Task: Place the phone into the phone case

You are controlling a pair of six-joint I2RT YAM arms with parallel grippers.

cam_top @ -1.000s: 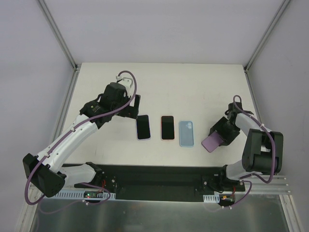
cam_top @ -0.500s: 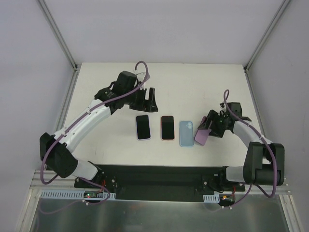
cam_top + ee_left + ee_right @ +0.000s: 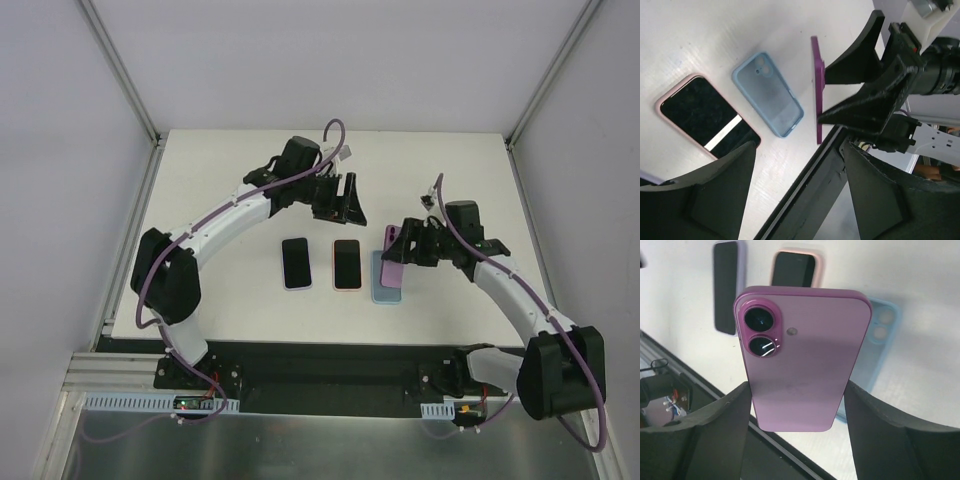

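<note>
Right gripper (image 3: 408,248) clamps the purple phone (image 3: 805,360) tilted over the blue case (image 3: 769,102) to hand it over, left gripper (image 3: 345,205) is wide open, empty.

top: overhead, far, whole table (image 3: 420,170) | wrists: close, angled at table | all share blue case (image 3: 386,287)

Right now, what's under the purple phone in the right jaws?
The empty light-blue phone case lies flat on the white table below the purple phone. In the right wrist view the phone hides most of the case.
</note>
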